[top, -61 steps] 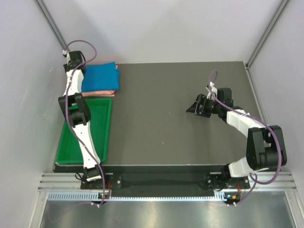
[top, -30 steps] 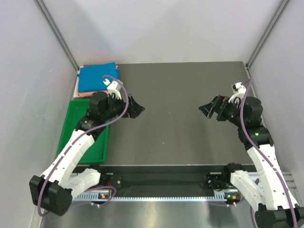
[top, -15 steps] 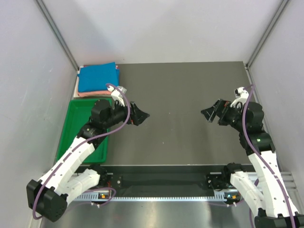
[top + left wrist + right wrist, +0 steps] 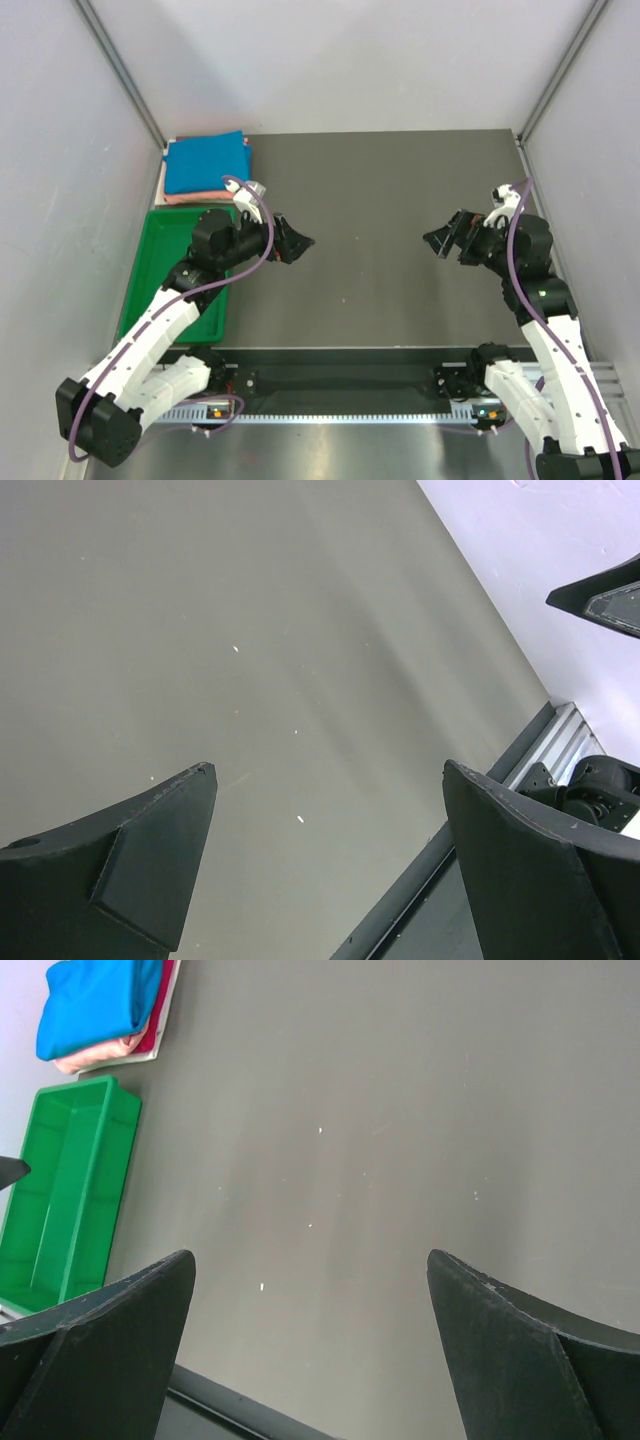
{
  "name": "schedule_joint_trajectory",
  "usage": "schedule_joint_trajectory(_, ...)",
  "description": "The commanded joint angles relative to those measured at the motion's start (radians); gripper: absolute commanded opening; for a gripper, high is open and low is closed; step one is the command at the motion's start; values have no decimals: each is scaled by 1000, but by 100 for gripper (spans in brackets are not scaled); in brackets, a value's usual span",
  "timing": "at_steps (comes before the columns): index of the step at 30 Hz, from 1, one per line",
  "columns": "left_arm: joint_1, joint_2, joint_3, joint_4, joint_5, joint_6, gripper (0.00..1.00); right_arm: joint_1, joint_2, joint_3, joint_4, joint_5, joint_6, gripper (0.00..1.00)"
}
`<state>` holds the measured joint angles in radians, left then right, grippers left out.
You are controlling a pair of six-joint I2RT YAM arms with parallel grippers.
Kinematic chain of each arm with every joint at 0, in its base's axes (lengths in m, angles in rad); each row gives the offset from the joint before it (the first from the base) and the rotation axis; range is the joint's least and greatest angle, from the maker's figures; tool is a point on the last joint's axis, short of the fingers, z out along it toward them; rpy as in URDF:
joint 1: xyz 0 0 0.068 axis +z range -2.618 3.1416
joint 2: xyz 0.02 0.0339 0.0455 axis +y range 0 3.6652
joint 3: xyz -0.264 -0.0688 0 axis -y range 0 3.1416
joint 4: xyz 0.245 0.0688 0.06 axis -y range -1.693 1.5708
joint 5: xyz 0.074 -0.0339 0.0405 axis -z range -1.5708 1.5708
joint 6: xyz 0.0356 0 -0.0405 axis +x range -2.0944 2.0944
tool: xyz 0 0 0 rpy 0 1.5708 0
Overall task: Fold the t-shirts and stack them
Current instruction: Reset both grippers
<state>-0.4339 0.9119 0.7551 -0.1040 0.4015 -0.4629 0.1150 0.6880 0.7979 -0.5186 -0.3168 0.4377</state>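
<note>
The bright blue t-shirt lies folded on top of the folded salmon pink t-shirt at the table's far left corner. Both show in the right wrist view, blue over pink. My left gripper is open and empty above the table's left middle, well in front of the stack. My right gripper is open and empty above the right middle. The left wrist view shows its open gripper over bare table. The right wrist view shows its open gripper over bare table.
A green plastic tray lies along the table's left edge, just in front of the stack, under my left arm; it also shows in the right wrist view. The dark table is walled by grey panels.
My left arm drew back from the stack at the far left corner and swung to the table's middle left. My right arm pulled back toward the right. Both have held still for the last half second.
</note>
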Motion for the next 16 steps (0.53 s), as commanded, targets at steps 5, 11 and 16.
schedule_joint_trajectory(5, -3, -19, 3, 75, -6, 12, 99, 0, -8, -9, 29, 5, -17, 100)
schedule_joint_trajectory(11, -3, -28, 1, 75, -4, 13, 99, 2, -10, -29, 45, 4, -7, 100)
schedule_joint_trajectory(16, -3, -34, 4, 73, -3, 9, 99, 0, -4, -40, 58, 1, -4, 100)
